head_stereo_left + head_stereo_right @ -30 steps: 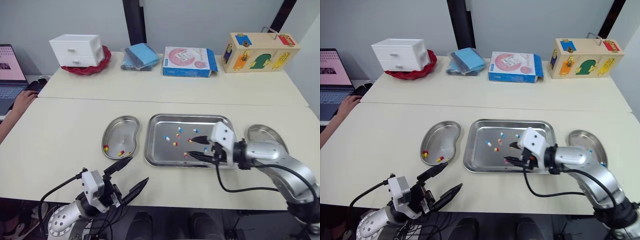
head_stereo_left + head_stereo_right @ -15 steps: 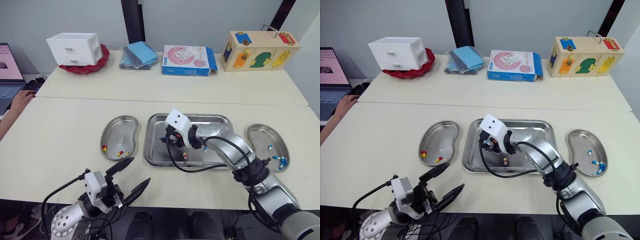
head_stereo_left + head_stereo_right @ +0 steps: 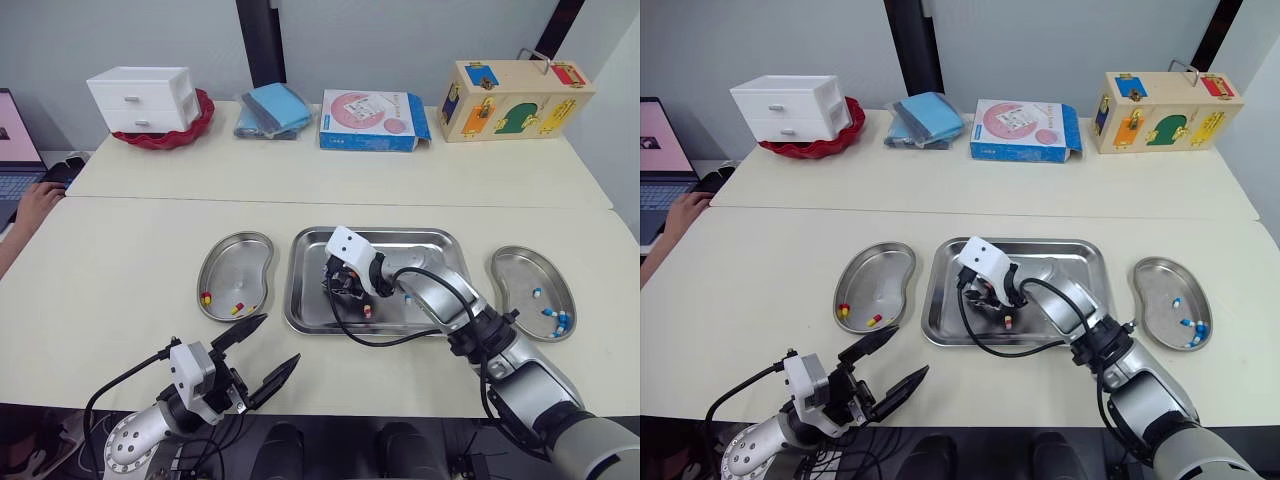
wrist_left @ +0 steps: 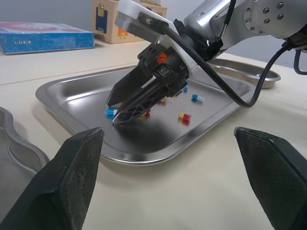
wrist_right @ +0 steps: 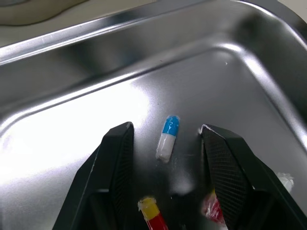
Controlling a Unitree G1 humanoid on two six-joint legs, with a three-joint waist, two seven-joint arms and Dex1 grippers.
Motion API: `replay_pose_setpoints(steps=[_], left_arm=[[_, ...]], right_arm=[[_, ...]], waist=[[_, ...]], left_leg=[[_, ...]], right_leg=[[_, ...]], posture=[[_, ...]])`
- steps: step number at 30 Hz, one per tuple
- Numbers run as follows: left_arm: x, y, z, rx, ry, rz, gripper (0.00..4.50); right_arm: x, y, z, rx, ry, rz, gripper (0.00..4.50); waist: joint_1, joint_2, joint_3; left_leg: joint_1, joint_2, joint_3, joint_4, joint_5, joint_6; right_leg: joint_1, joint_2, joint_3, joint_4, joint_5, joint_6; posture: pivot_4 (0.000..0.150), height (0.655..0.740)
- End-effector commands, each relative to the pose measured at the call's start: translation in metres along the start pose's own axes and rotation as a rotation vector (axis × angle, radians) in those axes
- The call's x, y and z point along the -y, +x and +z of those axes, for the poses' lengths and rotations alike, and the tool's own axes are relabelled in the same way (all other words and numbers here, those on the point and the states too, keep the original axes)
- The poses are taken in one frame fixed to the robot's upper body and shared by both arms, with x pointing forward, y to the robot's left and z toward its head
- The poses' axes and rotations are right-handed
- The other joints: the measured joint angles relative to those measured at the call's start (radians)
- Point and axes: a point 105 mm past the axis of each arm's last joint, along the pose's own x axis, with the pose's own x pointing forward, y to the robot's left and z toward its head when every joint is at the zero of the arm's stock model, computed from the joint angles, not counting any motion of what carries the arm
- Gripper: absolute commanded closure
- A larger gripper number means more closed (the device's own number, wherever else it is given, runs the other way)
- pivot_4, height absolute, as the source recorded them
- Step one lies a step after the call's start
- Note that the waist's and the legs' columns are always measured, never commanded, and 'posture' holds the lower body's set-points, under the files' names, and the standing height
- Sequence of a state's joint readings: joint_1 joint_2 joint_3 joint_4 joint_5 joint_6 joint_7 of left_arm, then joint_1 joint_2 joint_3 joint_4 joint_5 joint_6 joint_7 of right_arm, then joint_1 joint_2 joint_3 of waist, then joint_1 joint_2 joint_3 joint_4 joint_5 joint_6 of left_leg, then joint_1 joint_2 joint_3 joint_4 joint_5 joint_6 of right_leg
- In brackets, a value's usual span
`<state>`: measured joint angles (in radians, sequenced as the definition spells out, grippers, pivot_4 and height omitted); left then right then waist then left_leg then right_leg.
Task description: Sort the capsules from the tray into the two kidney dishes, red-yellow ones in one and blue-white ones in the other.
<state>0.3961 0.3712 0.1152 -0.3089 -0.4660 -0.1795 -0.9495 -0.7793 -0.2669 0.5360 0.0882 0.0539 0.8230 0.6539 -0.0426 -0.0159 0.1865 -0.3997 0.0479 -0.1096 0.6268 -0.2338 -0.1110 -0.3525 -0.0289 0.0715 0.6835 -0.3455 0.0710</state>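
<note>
**Right hand astride a blue-white capsule, left part of tray**

The right hand (image 3: 338, 284) is reached across to the left part of the tray (image 3: 375, 232). Its tips are low over the tray floor, and its jaws are open with nothing held. In the right wrist view, a blue-white capsule (image 5: 168, 138) lies flat on the tray floor in the gap between the two fingers (image 5: 117, 163), touching neither.

The capsule's long axis runs roughly along the fingers, slightly tilted. The blue end points away from the wrist and the white end toward it. A squeeze would therefore pinch it across its narrow width, which looks like good alignment for a pick.

A red-yellow capsule (image 5: 152, 213) sits further back in the same gap, nearer the wrist. It could get nudged if the hand drops deeper.

The right kidney dish (image 3: 515, 265) already holds blue-white ones. It lies on the far side of the tray from this hand, so the carry would go rightward across the tray. The left kidney dish (image 3: 225, 255) holds red-yellow ones.

The left hand (image 3: 280, 338) is open and empty, its fingers over the near edge part of the table (image 3: 120, 250). It is well apart from the capsule, so this is clearly the right arm's job.
</note>
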Motion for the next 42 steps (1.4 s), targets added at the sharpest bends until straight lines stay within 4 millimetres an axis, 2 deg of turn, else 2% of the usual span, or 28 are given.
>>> replay_pose_setpoints(steps=[1,7,12,15,17,21,28,34,39,42], left_arm=[[0.002,0.0,0.004,0.011,0.02,-0.011,0.0],[0.004,-0.001,0.004,0.007,0.013,-0.023,0.0],[0.005,0.0,0.006,0.006,-0.032,-0.07,0.0],[0.004,0.0,0.007,-0.012,-0.045,-0.123,0.0],[0.005,-0.001,0.009,-0.019,-0.034,-0.177,0.0],[0.004,0.003,0.013,-0.009,-0.015,-0.272,0.0],[0.011,0.013,0.019,0.02,-0.038,-0.412,0.0],[0.013,0.024,0.023,0.047,-0.037,-0.478,0.0],[0.015,0.035,0.029,0.08,-0.035,-0.508,0.0],[0.016,0.039,0.033,0.097,-0.029,-0.525,0.0]], right_arm=[[0.003,-0.002,0.015,0.028,-0.045,-0.005,2.85],[0.002,-0.003,0.016,0.028,-0.061,0.003,4.44],[0.001,-0.01,0.027,0.073,-0.063,0.004,4.48],[0.002,-0.024,0.03,0.103,-0.052,0.007,4.48],[0.004,-0.038,0.029,0.124,-0.035,-0.001,4.48],[0.013,-0.081,0.016,0.162,0.02,-0.059,4.48],[0.023,-0.174,-0.042,0.113,0.126,-0.22,4.48],[0.033,-0.239,-0.079,0.076,0.18,-0.406,4.48],[0.036,-0.277,-0.113,0.022,0.23,-0.527,4.48],[0.039,-0.288,-0.129,-0.028,0.265,-0.584,4.48]], waist=[[0.0,0.0,0.0],[0.0,0.0,0.0],[-0.001,0.0,0.0],[0.0,0.001,0.0],[0.004,0.001,0.0],[0.013,0.001,0.001],[0.013,0.001,0.001],[0.007,0.001,0.001],[0.011,0.001,0.001],[0.009,0.001,0.001]], left_leg=[[0.0,0.0,0.0,0.0,0.0,0.0],[0.0,0.0,0.0,0.0,0.0,0.0],[0.0,0.0,0.0,0.0,0.0,0.0],[0.0,0.0,0.0,0.0,0.0,0.0],[-0.001,0.0,0.0,0.0,0.0,0.0],[-0.001,0.0,0.0,0.0,0.0,0.0],[-0.001,0.0,0.0,-0.001,0.0,0.0],[0.0,0.0,0.001,-0.001,0.0,0.0],[0.0,0.0,0.001,-0.001,0.0,0.0],[0.001,0.0,0.001,0.0,0.0,0.0]], right_leg=[[0.0,0.0,0.0,0.0,0.0,0.0],[0.0,0.0,0.0,0.0,0.0,0.0],[0.0,0.0,0.0,0.0,0.0,0.0],[0.0,0.0,0.0,0.0,0.0,0.0],[0.0,0.0,0.0,0.0,0.0,0.0],[0.0,0.0,-0.001,-0.001,0.0,0.0],[0.0,0.0,0.0,-0.003,0.0,0.0],[0.001,0.0,0.001,-0.002,0.0,0.0],[0.003,0.0,0.0,-0.003,0.0,0.0],[0.003,0.0,0.001,-0.002,0.0,0.0]], posture=[[0.15,0.74],[0.15,0.74],[0.15,0.74],[0.15,0.74],[0.15,0.74],[0.15,0.74],[0.15,0.74],[0.15,0.74],[0.15,0.74],[0.15,0.74]])
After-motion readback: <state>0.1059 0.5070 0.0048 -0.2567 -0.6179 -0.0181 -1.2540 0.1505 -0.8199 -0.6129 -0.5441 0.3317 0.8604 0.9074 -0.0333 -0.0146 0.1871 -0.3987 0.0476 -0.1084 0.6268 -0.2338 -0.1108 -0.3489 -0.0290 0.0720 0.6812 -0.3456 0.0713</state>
